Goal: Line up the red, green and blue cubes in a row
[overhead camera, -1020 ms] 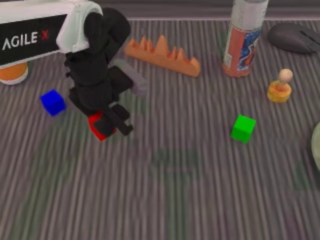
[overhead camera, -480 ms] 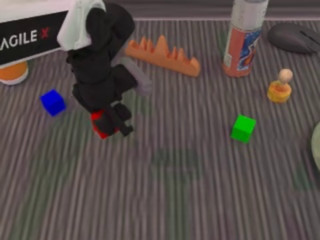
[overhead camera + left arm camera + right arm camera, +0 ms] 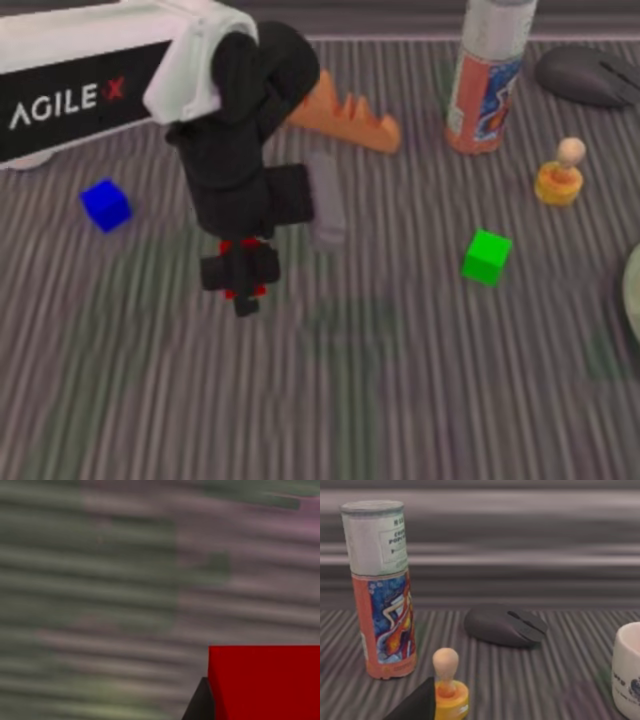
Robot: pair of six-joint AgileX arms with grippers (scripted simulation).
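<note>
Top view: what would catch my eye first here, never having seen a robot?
The big black-and-white left arm at the table's left, its hand closed on a red cube. Then the bright blue cube at far left and the green cube toward the right.

matt red cube (image 3: pixel 265 682), ribbed grey cloth table (image 3: pixel 420 380), glossy can (image 3: pixel 382 590)

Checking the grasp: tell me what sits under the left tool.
Under the left tool, slivers of the red cube show between its fingers; the rest is covered. The left wrist view shows one red face above the striped mat.
</note>
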